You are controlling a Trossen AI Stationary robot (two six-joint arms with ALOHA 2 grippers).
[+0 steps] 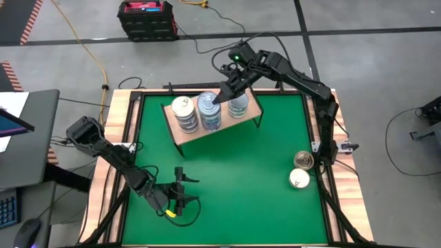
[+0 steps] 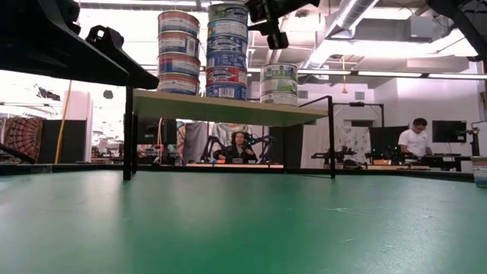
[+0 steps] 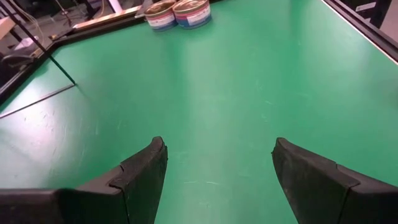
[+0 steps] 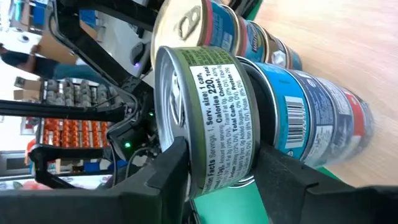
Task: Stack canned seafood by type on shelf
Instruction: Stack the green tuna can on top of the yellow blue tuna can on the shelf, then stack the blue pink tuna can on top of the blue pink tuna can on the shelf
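Up at the far side of the green wood-edged table, the right gripper is over the small light-wood shelf on thin black legs, its fingers clamped on a green-labelled round tin held upright at the top of the middle stack of blue-labelled tins; tight company here; a left stack topped by a cream lid stands just beside it on one side and a shorter stack of pale green tins on the other, all three close together along the board; from table height the left stack and middle stack rise well above the short one; two loose tins with silver and cream tops sit touching near the table's right edge, close to the right arm's base; the left gripper rests low at the near left corner, fingers spread wide with nothing between them and bare green felt ahead; the whole middle of the table lies open between the shelf and the near edge; beyond the table, a concrete floor with a red and black box and a yellow cable; in the room behind, seated people at workbenches.
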